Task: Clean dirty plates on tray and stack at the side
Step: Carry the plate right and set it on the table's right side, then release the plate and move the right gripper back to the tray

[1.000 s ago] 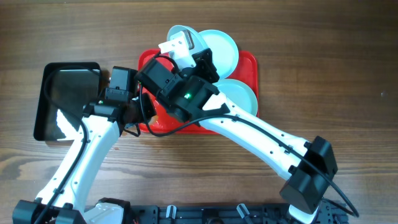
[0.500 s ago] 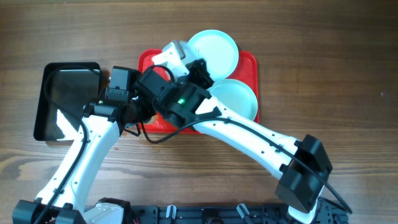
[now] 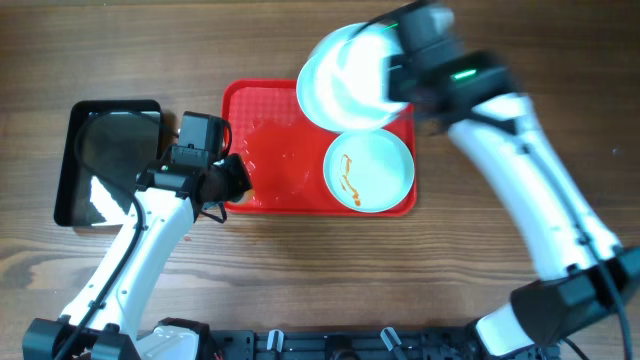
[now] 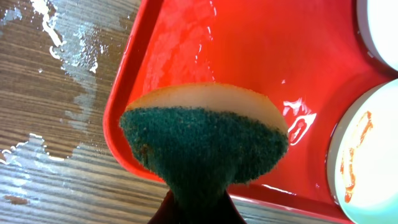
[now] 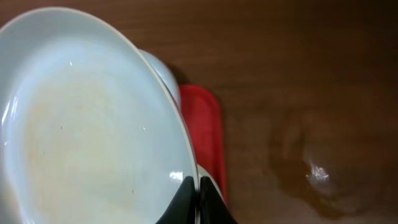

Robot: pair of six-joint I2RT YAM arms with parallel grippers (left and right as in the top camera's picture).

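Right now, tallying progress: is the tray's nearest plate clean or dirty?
Dirty: orange sauce streaks cross the plate on the tray.

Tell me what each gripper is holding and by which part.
Left gripper pinches the sponge at its bottom edge; right gripper clamps a plate by its rim.
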